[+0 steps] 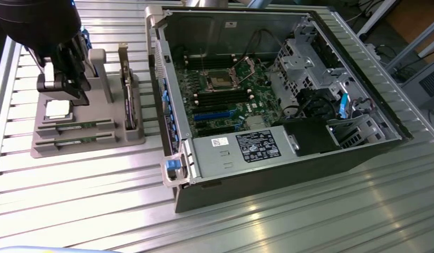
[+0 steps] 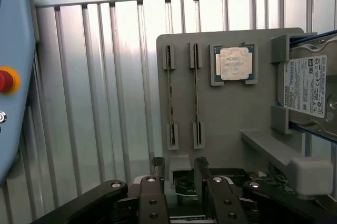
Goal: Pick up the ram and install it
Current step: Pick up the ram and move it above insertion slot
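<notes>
My gripper, open and empty, above the parts holder; ram not yet picked up.

Exterior view: my gripper (image 1: 63,94) hangs with jaws apart over the gray holder (image 1: 97,148), beside the open computer case (image 1: 287,176). Two ram sticks (image 1: 76,127) sit in the holder's front slots. Wrist view: the slots keep both sticks on edge, which I judge leaves their top edges free for pinching. I count two sticks, one processor (image 2: 234,63) and one hard drive (image 2: 308,84).

The worktop (image 1: 97,205) is ribbed bare metal with a brushed, glossy sheen. The holder (image 2: 226,124) is smooth, matt grey plastic. The ram (image 2: 170,95) shows a green circuit-board edge. The processor (image 2: 234,64) has a dull silver metal lid; the hard drive (image 2: 308,84) a white paper label. The pincer (image 2: 180,164) is matt black.
</notes>
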Action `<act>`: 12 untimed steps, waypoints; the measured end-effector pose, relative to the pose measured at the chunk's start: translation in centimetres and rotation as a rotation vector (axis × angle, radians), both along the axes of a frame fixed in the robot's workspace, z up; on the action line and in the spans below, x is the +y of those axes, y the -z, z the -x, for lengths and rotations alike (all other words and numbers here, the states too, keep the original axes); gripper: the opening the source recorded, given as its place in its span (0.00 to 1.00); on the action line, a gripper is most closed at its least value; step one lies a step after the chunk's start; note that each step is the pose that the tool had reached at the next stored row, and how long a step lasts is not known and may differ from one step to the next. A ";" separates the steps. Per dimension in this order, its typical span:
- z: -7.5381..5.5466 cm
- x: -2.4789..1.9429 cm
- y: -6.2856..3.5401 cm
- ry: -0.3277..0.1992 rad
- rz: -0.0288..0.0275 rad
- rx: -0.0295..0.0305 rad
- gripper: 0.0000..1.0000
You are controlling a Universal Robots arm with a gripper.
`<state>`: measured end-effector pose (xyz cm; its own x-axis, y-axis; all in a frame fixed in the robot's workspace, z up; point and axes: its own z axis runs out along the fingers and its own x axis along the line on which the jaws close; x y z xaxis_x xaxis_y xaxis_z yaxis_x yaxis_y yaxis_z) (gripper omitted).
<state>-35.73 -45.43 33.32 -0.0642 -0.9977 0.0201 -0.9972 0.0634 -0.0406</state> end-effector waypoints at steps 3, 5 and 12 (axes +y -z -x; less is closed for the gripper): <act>0.0 -0.01 0.08 0.000 0.0000 0.0001 0.36; 0.0 -0.01 0.13 0.000 0.0000 0.0000 0.36; 0.0 -0.01 0.36 0.000 0.0000 0.0000 0.36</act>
<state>-35.73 -45.45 32.96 -0.0642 -0.9977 0.0201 -0.9972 0.0633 -0.0406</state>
